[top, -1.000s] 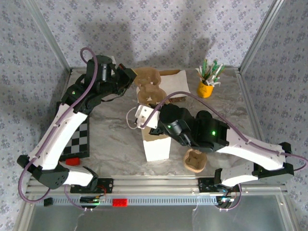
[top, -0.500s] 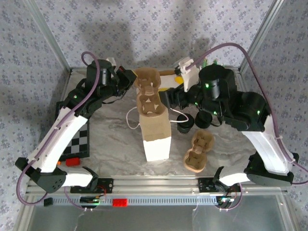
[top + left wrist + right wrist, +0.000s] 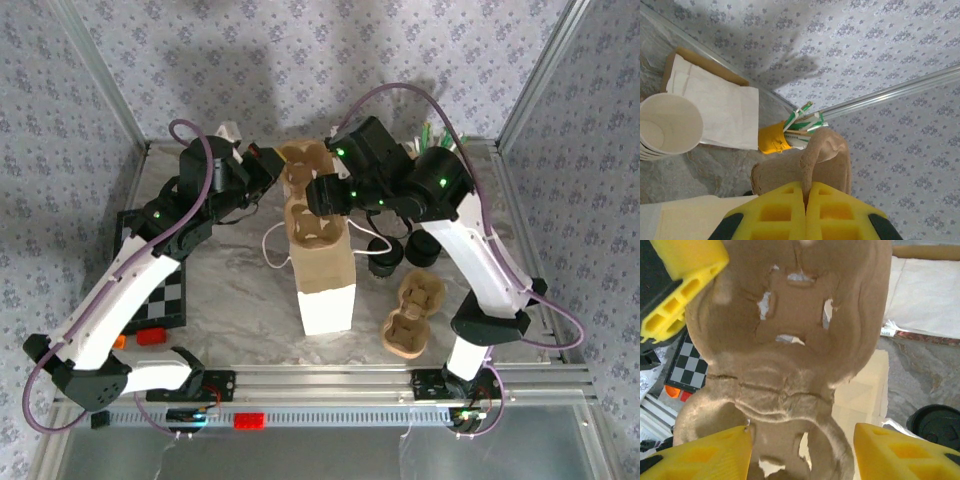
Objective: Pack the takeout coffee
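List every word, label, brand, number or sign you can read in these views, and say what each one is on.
No readable text in any view.
White paper cup: plain, no print visible.
Paper bag: blank on the faces shown.
Brown pulp carrier: no marking.
Yellow cup: no legible print on the side shown.
Checkered board: squares only, no characters.

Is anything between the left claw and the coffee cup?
Only its own load: the left claw is shut on the brown carrier, which juts ahead; the white cup stands off to one side, near the napkin.
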`<state>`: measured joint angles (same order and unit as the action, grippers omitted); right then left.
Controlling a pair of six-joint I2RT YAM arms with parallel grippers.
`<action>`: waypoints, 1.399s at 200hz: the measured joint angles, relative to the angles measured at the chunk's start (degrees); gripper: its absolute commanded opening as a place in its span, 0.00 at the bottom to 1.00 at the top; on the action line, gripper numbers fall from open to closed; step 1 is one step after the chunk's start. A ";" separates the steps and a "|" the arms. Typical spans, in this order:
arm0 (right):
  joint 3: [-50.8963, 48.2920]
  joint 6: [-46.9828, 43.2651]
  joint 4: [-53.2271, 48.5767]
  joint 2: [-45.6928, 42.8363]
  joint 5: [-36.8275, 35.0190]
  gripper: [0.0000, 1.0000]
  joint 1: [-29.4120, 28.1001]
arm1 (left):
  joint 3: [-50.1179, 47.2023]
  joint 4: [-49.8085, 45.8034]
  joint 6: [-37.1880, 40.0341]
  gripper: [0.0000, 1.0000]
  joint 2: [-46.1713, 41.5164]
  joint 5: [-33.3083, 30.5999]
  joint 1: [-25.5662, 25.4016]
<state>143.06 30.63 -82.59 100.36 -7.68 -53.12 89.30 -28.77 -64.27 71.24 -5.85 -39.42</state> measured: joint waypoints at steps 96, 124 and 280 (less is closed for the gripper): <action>5.77 0.28 -1.46 3.15 0.42 0.54 -0.98 | 0.00 1.07 0.39 0.00 0.00 -3.89 -1.38; 5.77 0.37 -1.29 4.59 1.11 0.53 -0.37 | 0.00 1.70 0.39 0.00 0.02 -4.33 -1.92; 5.55 0.48 0.98 5.77 2.62 0.49 1.03 | -0.98 2.27 0.13 0.00 0.15 -7.08 -4.20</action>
<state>148.62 31.11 -81.60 106.13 -5.06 -52.10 88.31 -26.50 -64.14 71.40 -12.93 -43.62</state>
